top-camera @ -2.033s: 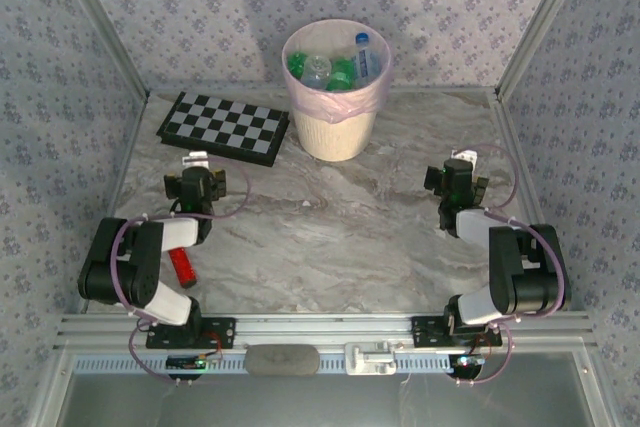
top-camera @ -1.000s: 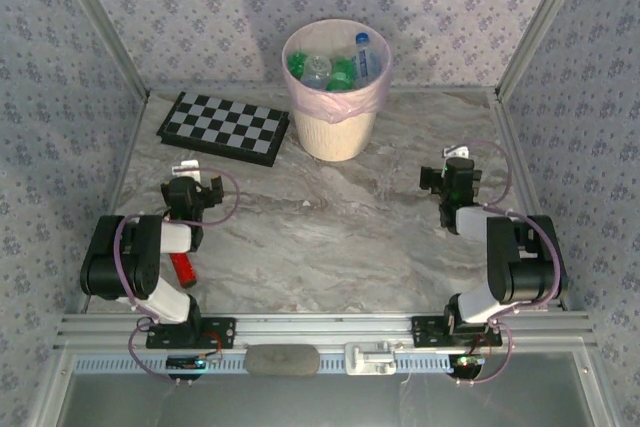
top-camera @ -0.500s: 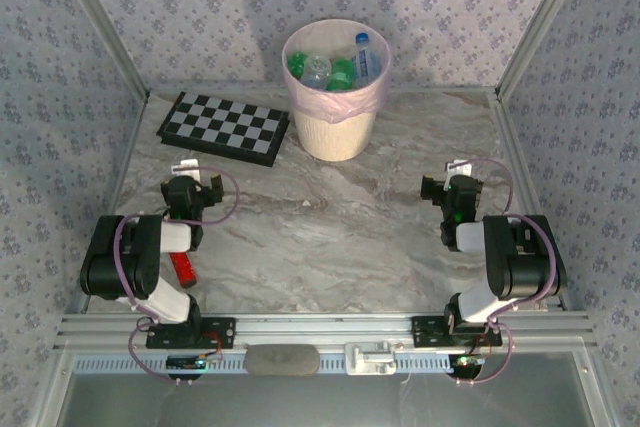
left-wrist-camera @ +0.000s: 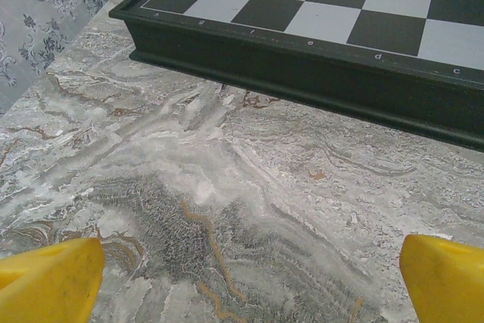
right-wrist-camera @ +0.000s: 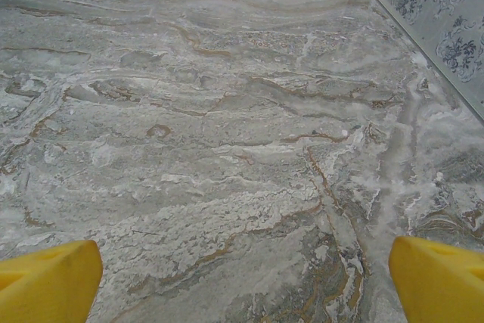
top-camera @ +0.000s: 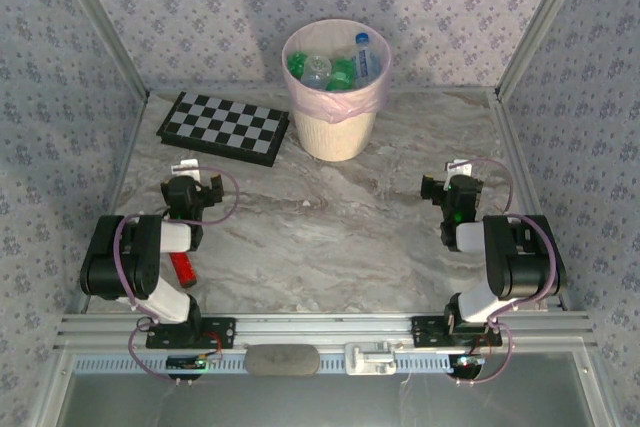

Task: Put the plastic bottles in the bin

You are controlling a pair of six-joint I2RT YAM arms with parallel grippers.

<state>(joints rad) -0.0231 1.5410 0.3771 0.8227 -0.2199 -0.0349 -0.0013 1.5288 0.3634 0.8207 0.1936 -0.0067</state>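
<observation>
Honestly looks done: plastic bottles (top-camera: 335, 67) sit in the bin (top-camera: 338, 135), top centre; left gripper (left-wrist-camera: 249, 281) and right gripper (right-wrist-camera: 246, 281) gape wide, empty, so just park low, clear of the checkerboard (top-camera: 225, 127).

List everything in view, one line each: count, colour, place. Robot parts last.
plastic bottles: several, exact count hidden; green, and clear with a blue cap; inside the bin.
bin: one; cream with a pink liner; far middle.
checkerboard: one; black and white; lying flat, left of the bin.
red object: one; red; near left, partly under the left arm.
table: one; grey marble.
walls: grey floral; three sides.
rail: one; silver; near edge.
left arm, right arm: black and white; near corners.
left gripper: yellow fingertips; open, near the checkerboard.
right gripper: yellow fingertips; open, over bare table.
</observation>
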